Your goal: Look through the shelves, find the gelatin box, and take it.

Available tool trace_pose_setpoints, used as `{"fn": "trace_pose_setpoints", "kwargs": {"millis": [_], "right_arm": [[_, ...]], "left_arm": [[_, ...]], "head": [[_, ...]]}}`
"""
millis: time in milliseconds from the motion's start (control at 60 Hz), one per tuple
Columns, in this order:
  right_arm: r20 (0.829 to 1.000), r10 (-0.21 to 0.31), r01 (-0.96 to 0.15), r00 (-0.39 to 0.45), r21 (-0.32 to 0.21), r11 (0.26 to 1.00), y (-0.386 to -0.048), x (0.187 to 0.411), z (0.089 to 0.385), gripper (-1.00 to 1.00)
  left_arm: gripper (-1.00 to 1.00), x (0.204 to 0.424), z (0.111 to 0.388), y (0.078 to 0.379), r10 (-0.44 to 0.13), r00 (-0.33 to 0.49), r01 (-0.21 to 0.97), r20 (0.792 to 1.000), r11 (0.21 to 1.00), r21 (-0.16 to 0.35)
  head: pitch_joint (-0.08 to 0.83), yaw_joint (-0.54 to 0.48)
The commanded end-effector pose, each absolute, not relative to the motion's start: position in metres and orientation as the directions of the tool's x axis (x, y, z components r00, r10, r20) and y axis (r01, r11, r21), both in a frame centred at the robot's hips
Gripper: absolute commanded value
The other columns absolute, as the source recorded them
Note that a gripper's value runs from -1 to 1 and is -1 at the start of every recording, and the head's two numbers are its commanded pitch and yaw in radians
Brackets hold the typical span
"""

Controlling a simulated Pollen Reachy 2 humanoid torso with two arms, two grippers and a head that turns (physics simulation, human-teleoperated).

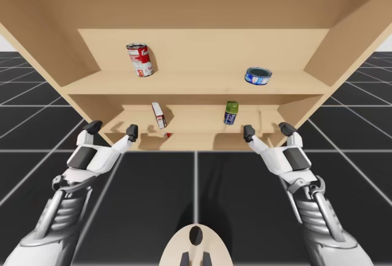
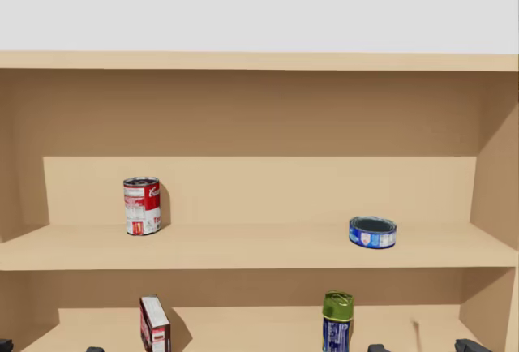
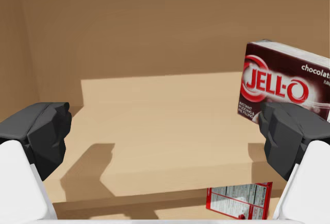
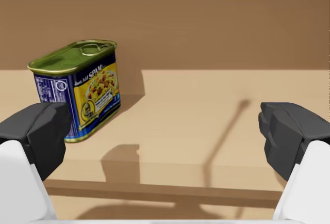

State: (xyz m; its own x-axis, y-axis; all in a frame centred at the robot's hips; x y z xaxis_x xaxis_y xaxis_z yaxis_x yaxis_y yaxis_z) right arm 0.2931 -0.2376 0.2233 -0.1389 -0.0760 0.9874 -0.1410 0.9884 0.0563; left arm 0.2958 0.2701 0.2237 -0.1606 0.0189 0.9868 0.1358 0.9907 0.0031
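Nearest to me, my left gripper and my right gripper hover at the front of the shelf unit, fingers spread wide and holding nothing. I judge they are held there so the wrist cameras can look into the lower levels. Just below the board edge under my left gripper, a red box peeks out one level down. I take it for the gelatin box, though most of it is hidden. On the board ahead, a dark maroon box stands upright beyond that gripper's right finger. A blue tin with a green lid stands ahead of my right gripper. Farther up, a red-and-white can and a flat blue tin stand well apart.
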Motion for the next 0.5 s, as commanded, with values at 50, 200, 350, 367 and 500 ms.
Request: {"fn": "trace_pose_setpoints", "kwargs": {"millis": [50,200,350,367,500], "right_arm": [[0.988,-0.084,-0.129,-0.130,0.067,0.989,-0.2341,0.2905,0.2228,-1.00],[0.988,-0.085,-0.145,-0.130,0.066,0.987,-0.2353,0.2919,0.2232,-1.00],[0.989,-0.079,-0.137,-0.128,0.061,0.989,-0.2359,0.2937,0.2212,-1.00],[0.989,-0.078,-0.137,-0.128,0.060,0.989,-0.2359,0.2937,0.2211,-1.00],[0.990,-0.071,-0.135,-0.124,0.054,0.989,-0.2362,0.2947,0.2194,-1.00]], "left_arm": [[-1.00,0.2962,0.2232,0.2700,0.016,-0.159,0.136,0.987,0.991,0.006],[-1.00,0.2962,0.2231,0.2695,0.016,-0.159,0.137,0.987,0.991,0.006],[-1.00,0.2964,0.2231,0.2696,0.017,-0.160,0.137,0.987,0.990,0.005],[-1.00,0.2963,0.2231,0.2696,0.017,-0.160,0.137,0.987,0.991,0.006],[-1.00,0.2962,0.2230,0.2687,0.014,-0.160,0.140,0.987,0.990,0.009]], "head": [[0.010,-0.03],[0.067,-0.03],[0.159,-0.03],[0.166,-0.03],[0.266,-0.01]]}}
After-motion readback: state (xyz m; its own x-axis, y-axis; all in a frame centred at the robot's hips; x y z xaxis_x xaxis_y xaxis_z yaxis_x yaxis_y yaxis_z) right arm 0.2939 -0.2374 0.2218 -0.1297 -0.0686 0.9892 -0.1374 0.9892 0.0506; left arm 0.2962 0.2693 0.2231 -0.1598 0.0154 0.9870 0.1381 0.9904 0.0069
